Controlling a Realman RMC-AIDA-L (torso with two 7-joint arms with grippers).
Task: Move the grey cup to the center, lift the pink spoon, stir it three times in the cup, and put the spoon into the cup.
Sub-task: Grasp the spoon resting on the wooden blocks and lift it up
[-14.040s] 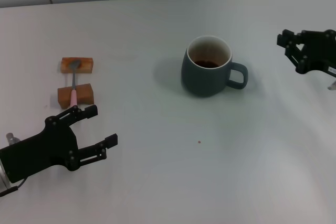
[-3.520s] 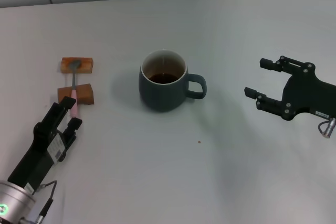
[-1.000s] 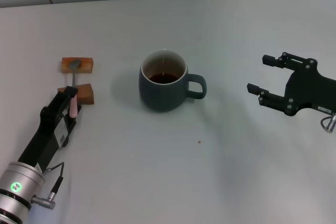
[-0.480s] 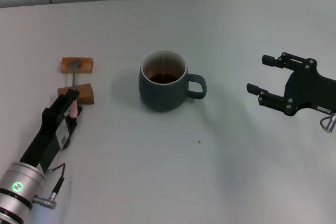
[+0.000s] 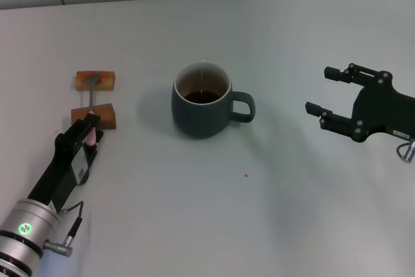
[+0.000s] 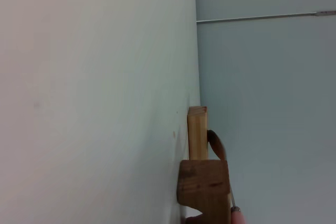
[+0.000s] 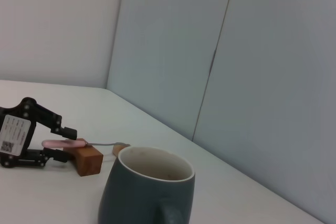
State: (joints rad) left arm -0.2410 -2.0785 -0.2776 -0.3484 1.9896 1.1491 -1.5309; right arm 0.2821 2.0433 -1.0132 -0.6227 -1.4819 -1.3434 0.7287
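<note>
My left end effector (image 5: pixel 91 129) sits low over the desk (image 5: pixel 214 225) on my left side, at the pink handle end of the pink spoon (image 5: pixel 92 113). In the right wrist view its two fingers (image 7: pixel 64 130) stand apart, one above and one below the pink handle, with the handle lying in the gap between them; I cannot tell whether either finger touches it. The spoon rests across two wooden blocks: its handle lies over the nearer block (image 5: pixel 106 117) and its grey metal bowl sits on the farther block (image 5: pixel 94 80). The left wrist view shows the two blocks lined up one behind the other, with the dark edge of the spoon's bowl beside the farther one.

The grey cup (image 5: pixel 205 106) stands upright near the middle of the desk, well apart from the spoon and the blocks. Its loop handle points toward my right side, and dark brown liquid shows inside against the pale inner wall.

My right end effector (image 5: pixel 329 98) hovers above the desk on my right side, well apart from the cup. Its fingers are spread wide and hold nothing, with the opening facing toward the cup's handle. A small dark speck (image 5: pixel 246 175) lies on the desk in front of the cup.
</note>
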